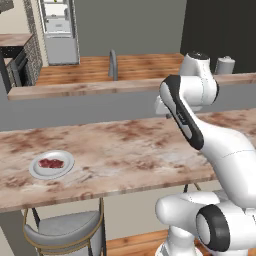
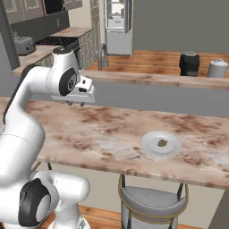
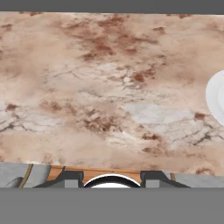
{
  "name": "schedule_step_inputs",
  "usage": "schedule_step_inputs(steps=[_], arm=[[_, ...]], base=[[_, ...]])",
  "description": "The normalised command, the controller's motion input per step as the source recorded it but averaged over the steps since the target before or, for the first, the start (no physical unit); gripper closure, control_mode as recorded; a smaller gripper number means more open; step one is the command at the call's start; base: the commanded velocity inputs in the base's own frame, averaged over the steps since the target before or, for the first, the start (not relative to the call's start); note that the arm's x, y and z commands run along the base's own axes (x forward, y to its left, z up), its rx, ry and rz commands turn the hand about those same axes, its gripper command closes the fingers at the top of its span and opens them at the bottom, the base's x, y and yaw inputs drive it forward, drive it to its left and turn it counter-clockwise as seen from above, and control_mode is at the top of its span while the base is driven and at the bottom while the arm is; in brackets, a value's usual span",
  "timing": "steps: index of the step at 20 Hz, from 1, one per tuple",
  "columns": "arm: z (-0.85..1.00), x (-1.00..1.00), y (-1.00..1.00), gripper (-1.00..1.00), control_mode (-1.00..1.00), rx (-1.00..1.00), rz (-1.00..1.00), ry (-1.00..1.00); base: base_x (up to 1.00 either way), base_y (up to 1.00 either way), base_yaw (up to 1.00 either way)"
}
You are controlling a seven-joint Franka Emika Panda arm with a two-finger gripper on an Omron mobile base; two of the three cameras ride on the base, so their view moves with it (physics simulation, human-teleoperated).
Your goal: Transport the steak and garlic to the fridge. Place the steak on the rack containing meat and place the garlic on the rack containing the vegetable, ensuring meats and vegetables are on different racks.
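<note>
The steak (image 1: 51, 163), a small red slab, lies on a white plate (image 1: 37, 170) at the left of the marble counter. On a second white plate (image 2: 150, 147), further right, rests a small brownish lump, the garlic (image 2: 162, 143). My gripper (image 2: 77, 103) hangs above the counter between the two plates, touching neither. In the hand view the gripper (image 3: 111, 180) stands open over bare marble, and the rim of a plate (image 3: 216, 98) shows at the right edge. The fridge (image 1: 59, 30) stands open at the far back, its white shelves showing.
A raised bar ledge (image 1: 85, 90) runs behind the counter, with a faucet (image 1: 113, 65) beyond it. A black appliance (image 2: 189, 64) and a grey kettle (image 2: 218, 68) stand at the back right, a toaster (image 2: 22, 44) at the back left. Stools (image 1: 65, 230) are tucked under the counter's front edge.
</note>
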Motion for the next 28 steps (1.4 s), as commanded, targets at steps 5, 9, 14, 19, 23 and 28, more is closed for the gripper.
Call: schedule_step_inputs(steps=[5, 9, 14, 19, 23, 28], arm=[[0.0, -0.37, 0.07, -1.0, -1.0, -0.01, 0.0, -0.06], [0.0, -0.76, 0.15, -1.0, -1.0, 0.0, 0.0, -0.08], [0.0, -0.72, 0.02, -1.0, -1.0, 0.0, 0.0, -0.09], [0.0, -0.44, -0.14, -1.0, -1.0, 0.0, -0.02, 0.0], [-0.02, -0.04, -0.53, -1.0, -1.0, 0.0, -0.01, 0.04], [-0.15, 0.04, -0.68, -1.0, -1.0, 0.0, -0.07, 0.09]], base=[[0.0, 0.0, 0.0], [0.0, 0.0, 0.0], [0.0, 0.0, 0.0], [0.0, 0.0, 0.0], [0.0, 0.0, 0.0], [0.0, 0.0, 0.0]])
